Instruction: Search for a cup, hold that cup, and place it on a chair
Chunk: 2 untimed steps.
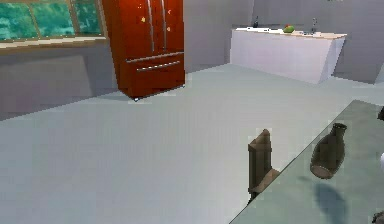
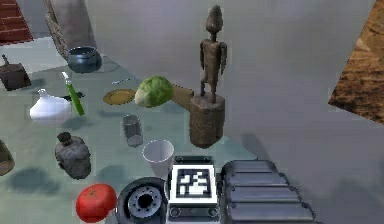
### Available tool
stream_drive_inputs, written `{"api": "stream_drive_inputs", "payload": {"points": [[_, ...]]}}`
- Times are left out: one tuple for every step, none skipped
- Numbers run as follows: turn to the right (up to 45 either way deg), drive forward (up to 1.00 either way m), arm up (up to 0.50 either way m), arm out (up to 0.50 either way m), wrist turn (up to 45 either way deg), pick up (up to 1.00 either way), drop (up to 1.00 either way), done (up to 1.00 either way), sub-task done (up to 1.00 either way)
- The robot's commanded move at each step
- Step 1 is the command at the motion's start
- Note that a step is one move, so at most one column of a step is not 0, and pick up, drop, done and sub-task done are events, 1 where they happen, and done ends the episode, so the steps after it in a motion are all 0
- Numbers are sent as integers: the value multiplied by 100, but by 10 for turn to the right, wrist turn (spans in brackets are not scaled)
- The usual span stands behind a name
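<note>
the desk (image 2: 100, 128) is crowded. the white cup (image 2: 157, 155) stands upright near its close edge, in the arm side view just left of the arm's marker square (image 2: 195, 185) and just above the dark round body of the claw (image 2: 146, 200). this looks like a deliberate line-up: the robot seems drawn up side-on to the desk so the arm can reach straight out to the cup. the claw's thin fingers cannot be made out against the clutter. with the cup standing on the desk right by it, it cannot be told whether the claw has hold of anything.

the cup is small and plain white, wide at the mouth and narrowing toward the base, with its pale hollow showing. no handle can be seen. a grey tumbler (image 2: 132, 130) stands just beyond it, toward the view's left, and could be mistaken for the target.

a dark vase (image 2: 72, 155) and a red tomato (image 2: 95, 202) sit to the cup's left. a wooden statue (image 2: 210, 60) on its block rises near its right, and a lettuce (image 2: 153, 91) lies farther out. these neighbours leave little room, so a lift probably has to go straight up to avoid knocking them.

in the forward view a dark upright slab (image 1: 262, 160) stands against the desk's edge. it may be a chair's back, but that is only a guess. a red fridge (image 1: 150, 45) stands across the floor.
</note>
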Motion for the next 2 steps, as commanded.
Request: {"api": "stream_drive_inputs", "payload": {"points": [[0, 0, 0, 20, 0, 0, 0, 0, 0], [0, 0, 0, 0, 450, 0, 0, 0, 0]]}}
